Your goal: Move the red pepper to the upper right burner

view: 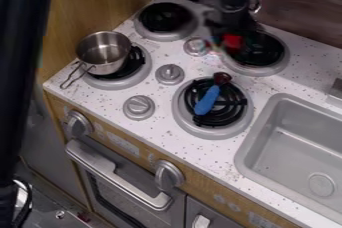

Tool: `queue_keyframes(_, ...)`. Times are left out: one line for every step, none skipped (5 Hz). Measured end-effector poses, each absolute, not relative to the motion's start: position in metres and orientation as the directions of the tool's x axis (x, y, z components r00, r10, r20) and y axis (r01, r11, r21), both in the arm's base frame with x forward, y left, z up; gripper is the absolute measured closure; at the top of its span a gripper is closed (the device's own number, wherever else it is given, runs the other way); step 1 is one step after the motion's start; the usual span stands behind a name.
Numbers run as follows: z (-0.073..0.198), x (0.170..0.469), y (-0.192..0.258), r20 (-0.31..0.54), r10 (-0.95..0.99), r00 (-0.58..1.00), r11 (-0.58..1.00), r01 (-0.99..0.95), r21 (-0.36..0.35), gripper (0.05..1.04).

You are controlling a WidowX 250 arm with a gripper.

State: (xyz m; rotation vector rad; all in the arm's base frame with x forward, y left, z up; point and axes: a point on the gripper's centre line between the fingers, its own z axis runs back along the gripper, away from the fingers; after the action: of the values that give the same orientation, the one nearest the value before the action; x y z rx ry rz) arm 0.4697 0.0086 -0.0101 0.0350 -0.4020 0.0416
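My pincer [230,26] is hanging above the back-left part of the upper right burner [264,70], and the red pepper [232,41] is showing just under it, over that burner's left side. Blurry and dark there: I cannot tell whether I am spreading, pressing together or pinching the pepper, nor whether it is touching the coils. Being this low makes sense for a gentle set-down; if I am pinching it, letting go nearer the burner's middle is looking safer, since near the ring it could be rolling off. Task is looking nearly done. The blue-handled tool [207,99] is lying in front of the burner, probably parked there so it isn't blocking me. The pot [103,53] is sitting well left of the burner, handle pointing away, likely out of my way. The sink [304,144] is lying front-right of the burner, not mattering here.
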Motion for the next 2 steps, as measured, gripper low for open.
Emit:
queue_keyframes(-0.017, 0.490, -0.001, 0.394, -0.010, 0.919, 0.999, -0.005, 0.038, 0.347)
queue_keyframes(-0.026, 0.505, -0.006, 0.391, -0.032, 0.920, 0.999, 0.013, 0.052, 0.347)
